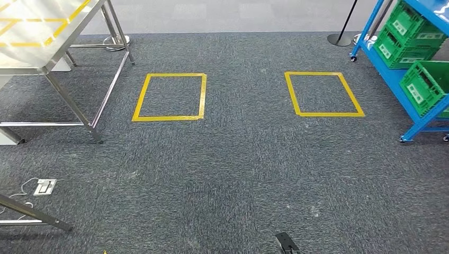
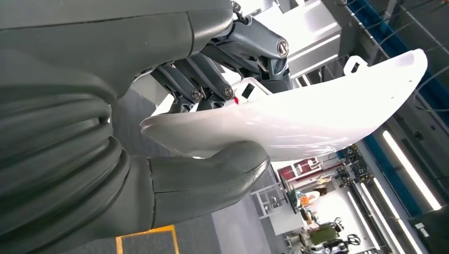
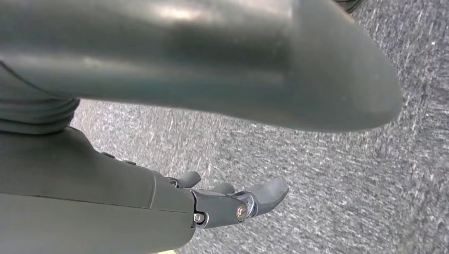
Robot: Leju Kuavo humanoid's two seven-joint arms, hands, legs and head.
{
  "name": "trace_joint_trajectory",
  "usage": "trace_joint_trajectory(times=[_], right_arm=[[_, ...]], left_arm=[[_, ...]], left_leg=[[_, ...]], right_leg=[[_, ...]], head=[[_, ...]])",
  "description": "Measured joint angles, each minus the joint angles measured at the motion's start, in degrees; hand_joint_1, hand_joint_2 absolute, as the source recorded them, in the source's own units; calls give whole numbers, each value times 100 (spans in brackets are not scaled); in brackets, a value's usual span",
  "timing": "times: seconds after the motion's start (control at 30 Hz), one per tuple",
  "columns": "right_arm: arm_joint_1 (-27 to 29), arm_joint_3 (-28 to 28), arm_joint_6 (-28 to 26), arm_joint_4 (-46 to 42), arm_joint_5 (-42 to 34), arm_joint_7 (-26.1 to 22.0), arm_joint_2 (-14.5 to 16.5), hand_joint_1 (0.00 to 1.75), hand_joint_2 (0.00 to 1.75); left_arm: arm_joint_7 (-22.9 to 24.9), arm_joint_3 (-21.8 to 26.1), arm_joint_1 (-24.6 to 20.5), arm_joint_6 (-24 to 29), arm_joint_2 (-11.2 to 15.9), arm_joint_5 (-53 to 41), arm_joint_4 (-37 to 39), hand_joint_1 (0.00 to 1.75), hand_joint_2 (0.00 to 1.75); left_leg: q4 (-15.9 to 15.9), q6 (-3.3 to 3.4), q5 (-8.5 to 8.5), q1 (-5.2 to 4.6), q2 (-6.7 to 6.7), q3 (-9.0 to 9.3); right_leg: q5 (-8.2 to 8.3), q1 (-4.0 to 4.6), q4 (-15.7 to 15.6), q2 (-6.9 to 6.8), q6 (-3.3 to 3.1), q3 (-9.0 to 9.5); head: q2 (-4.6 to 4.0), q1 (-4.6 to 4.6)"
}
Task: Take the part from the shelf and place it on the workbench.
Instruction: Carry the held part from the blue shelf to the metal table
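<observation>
Between the thick thumb and the darker fingers (image 2: 212,79) of the left hand (image 2: 174,132) sits the white part (image 2: 317,116), a curved, glossy shell; the thumb presses one face and the fingers bear on the opposite face, near one end. Right hand (image 3: 227,203): fingers extended and slightly apart over grey carpet (image 1: 233,169), holding nothing. On the blue shelf (image 1: 394,79), green crates (image 1: 426,84) stand tilted; their contents cannot be made out from the head view. Two yellow tape squares (image 1: 169,97) mark the carpet beside the steel workbench (image 1: 37,47).
</observation>
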Motion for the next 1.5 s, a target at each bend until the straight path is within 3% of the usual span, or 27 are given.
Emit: trace_joint_trajectory(times=[0.03, 0.1, 0.17, 0.2, 0.27, 0.3, 0.37, 0.43, 0.47, 0.53, 0.57, 0.63, 0.7, 0.77, 0.8, 0.87, 0.9, 0.97, 1.0, 1.07, 1.13, 1.2, 1.27, 1.3, 1.37, 1.43, 1.5], right_arm=[[-6, -1, 0, 0, 0, -1, 5, 0, 0], [-10, -2, 0, 0, -2, -3, 16, 0, 0], [-2, -3, 0, 0, -7, -4, 23, 0, 0], [7, -3, 0, 0, -8, -4, 23, 0, 0], [18, -4, 0, 0, -9, -4, 23, 0, 0], [19, -4, 0, 0, -10, -4, 23, 0, 0], [18, -4, 0, 0, -12, -4, 26, 0, 0], [13, -5, 0, 0, -15, -4, 28, 0, 0], [10, -5, 0, 0, -16, -4, 28, 0, 0], [3, -9, 0, 0, -30, -4, 29, 0, 0], [-3, -10, 1, 0, -38, -5, 29, 0, 0], [-12, -13, 4, 0, -48, -8, 35, 0, 0], [-5, -13, 8, 0, -45, -9, 44, 0, 0], [14, -13, 10, 0, -33, -8, 47, 0, 0], [21, -13, 11, 0, -26, -8, 47, 0, 0], [25, -13, 15, 0, -16, -15, 46, 0, 0], [23, -13, 19, 0, -11, -21, 45, 0, 0], [22, -13, 32, 0, -3, -32, 45, 0, 0], [21, -13, 38, 0, 0, -33, 46, 0, 0], [17, -14, 45, 0, 2, -37, 51, 0, 0], [12, -15, 47, 0, 3, -43, 54, 0, 0], [15, -15, 48, 0, 6, -45, 54, 0, 0], [18, -15, 47, 0, 9, -44, 54, 0, 0], [19, -15, 48, 0, 10, -44, 55, 0, 0], [16, -15, 49, 0, 9, -43, 60, 0, 0], [12, -15, 49, 0, 9, -43, 64, 0, 0], [4, -15, 49, 0, 11, -36, 66, 0, 0]], left_arm=[[3, 0, -12, -8, 1, -3, 6, 175, 175], [7, 2, -38, -12, 9, -11, 22, 175, 175], [7, 2, -78, -14, 0, -20, 44, 175, 175], [9, 1, -89, -16, -13, -25, 55, 175, 175], [10, -1, -78, -22, -38, -33, 76, 175, 175], [11, -1, -74, -25, -48, -36, 86, 175, 175], [10, -1, -84, -28, -55, -41, 97, 175, 175], [9, -1, -115, -30, -57, -44, 98, 175, 175], [9, -1, -128, -31, -58, -44, 98, 175, 175], [13, -1, -141, -37, -56, -45, 100, 175, 175], [15, -1, -147, -42, -52, -47, 102, 175, 175], [22, -1, -189, -50, -48, -51, 106, 175, 175], [25, -8, -228, -57, -67, -53, 112, 175, 175], [24, -23, -230, -64, -98, -54, 121, 175, 175], [23, -29, -226, -63, -108, -56, 124, 175, 175], [21, -34, -221, -58, -116, -62, 120, 175, 175], [18, -33, -218, -53, -117, -64, 110, 175, 175], [15, -29, -207, -45, -115, -66, 88, 175, 175], [14, -26, -198, -43, -113, -67, 78, 175, 175], [16, -14, -172, -42, -94, -74, 57, 175, 175], [21, 1, -181, -40, -67, -99, 45, 175, 175], [26, 6, -206, -38, -73, -126, 45, 175, 175], [31, 2, -186, -38, -99, -140, 49, 175, 175], [32, 1, -172, -38, -105, -144, 50, 175, 175], [33, 1, -168, -38, -107, -151, 49, 175, 175], [32, 2, -181, -38, -105, -156, 46, 175, 175], [33, 2, -195, -38, -106, -164, 43, 175, 175]], left_leg=[[-14, -40, 18, 10, -46, -13], [111, -93, -61, 3, 116, -96], [644, -121, -367, -10, 461, -351], [1014, -135, -547, -6, 568, -521], [1514, -160, -705, 8, 644, -745], [1484, -169, -634, 13, 660, -715], [855, -176, -297, 18, 797, -358], [226, -114, -102, -13, 994, -13], [96, -63, -94, -28, 1033, 50], [79, 40, -92, -37, 907, 40], [74, 72, -83, -27, 846, 35], [57, 135, -59, 1, 732, 34], [54, 173, -52, 14, 618, 19], [55, 181, -49, 13, 479, 5], [57, 178, -46, 12, 404, 3], [59, 162, -36, 13, 255, 4], [62, 145, -30, 13, 190, -2], [59, 84, -14, 15, 59, -24], [46, 41, -1, 24, -4, -36], [20, -38, 22, 46, -76, -54], [208, -87, -98, 27, 203, -162], [819, -122, -420, 12, 570, -453], [1443, -151, -643, 23, 658, -746], [1512, -158, -612, 24, 666, -774], [1008, -152, -290, 23, 734, -493], [295, -88, -55, -15, 970, -110], [44, 12, -36, -57, 1072, 12]], right_leg=[[20, -10, -24, -73, -39, 15], [66, -23, -90, -199, -117, 52], [85, -15, -123, -325, -167, 69], [82, -5, -122, -391, -181, 66], [66, 6, -112, -528, -190, 58], [55, 7, -100, -597, -186, 54], [15, 9, -61, -729, -159, 60], [-39, 41, -17, -840, -108, 72], [-56, 58, -6, -891, -80, 79], [-78, 73, -6, -1006, -30, 96], [-102, 63, 17, -993, 6, 98], [-278, 35, 291, -747, 79, -15], [-607, 11, 982, -446, 122, -360], [-776, 8, 1563, -368, 120, -678], [-705, 9, 1572, -353, 105, -703], [-319, 9, 975, -242, 51, -442], [-156, 1, 578, -95, 25, -258], [2, -1, 71, 92, 0, -26], [-9, 5, 15, 102, -9, -1], [20, 13, -35, -49, -56, 38], [60, -1, -107, -196, -127, 87], [69, 5, -137, -345, -173, 105], [53, 19, -133, -494, -192, 106], [43, 23, -129, -569, -194, 108], [11, 25, -108, -713, -182, 123], [-37, 47, -76, -834, -142, 138], [-71, 77, -61, -938, -89, 152]], head=[[0, -1], [0, -10], [0, -26], [0, -32], [0, -34], [0, -34], [0, -34], [0, -31], [0, -25], [0, -11], [0, -8], [0, 2], [0, 19], [0, 26], [0, 26], [0, 27], [0, 25], [0, 26], [0, 28], [0, 35], [0, 16], [0, -7], [0, -10], [0, -11], [0, -11], [0, -12], [0, -11]])
